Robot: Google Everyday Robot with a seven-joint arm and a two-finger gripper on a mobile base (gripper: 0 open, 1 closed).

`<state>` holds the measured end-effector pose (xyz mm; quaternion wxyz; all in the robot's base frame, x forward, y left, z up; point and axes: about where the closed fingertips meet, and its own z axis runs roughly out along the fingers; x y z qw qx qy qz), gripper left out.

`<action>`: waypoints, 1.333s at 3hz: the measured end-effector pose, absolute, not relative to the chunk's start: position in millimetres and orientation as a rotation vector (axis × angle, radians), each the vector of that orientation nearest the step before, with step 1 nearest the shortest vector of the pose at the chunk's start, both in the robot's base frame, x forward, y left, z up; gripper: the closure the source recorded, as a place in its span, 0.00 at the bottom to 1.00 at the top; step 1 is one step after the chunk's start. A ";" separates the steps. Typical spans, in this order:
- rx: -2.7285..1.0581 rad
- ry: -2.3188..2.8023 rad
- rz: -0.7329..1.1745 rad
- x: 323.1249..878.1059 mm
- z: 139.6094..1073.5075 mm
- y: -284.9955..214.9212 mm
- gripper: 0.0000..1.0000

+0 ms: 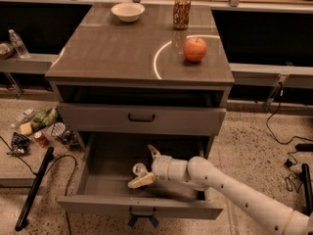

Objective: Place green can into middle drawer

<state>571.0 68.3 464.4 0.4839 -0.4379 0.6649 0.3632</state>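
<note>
The middle drawer (98, 205) is pulled out, and its grey inside shows. The green can (139, 169) sits in the drawer near its middle; mostly its silver top shows. My gripper (146, 166) reaches into the drawer from the right on a white arm. Its fingers are spread, one above the can and one (141, 181) below it, with a gap only on the upper side. The can rests on the drawer floor.
A closed drawer (142, 117) sits above the open one. On the cabinet top stand an orange-brown can (182, 12), a red apple (195, 49) and a white bowl (127, 11). Litter (44, 131) and a black pole (34, 190) lie on the floor at left, cables (293, 155) at right.
</note>
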 end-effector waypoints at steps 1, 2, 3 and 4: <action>-0.953 1.653 0.810 572.5 500.2 35.5 0.00; -0.849 1.700 0.728 565.4 544.5 -11.4 0.14; -0.813 1.705 0.614 543.5 614.0 -60.9 0.37; -0.795 1.713 0.548 542.0 624.9 -88.4 0.34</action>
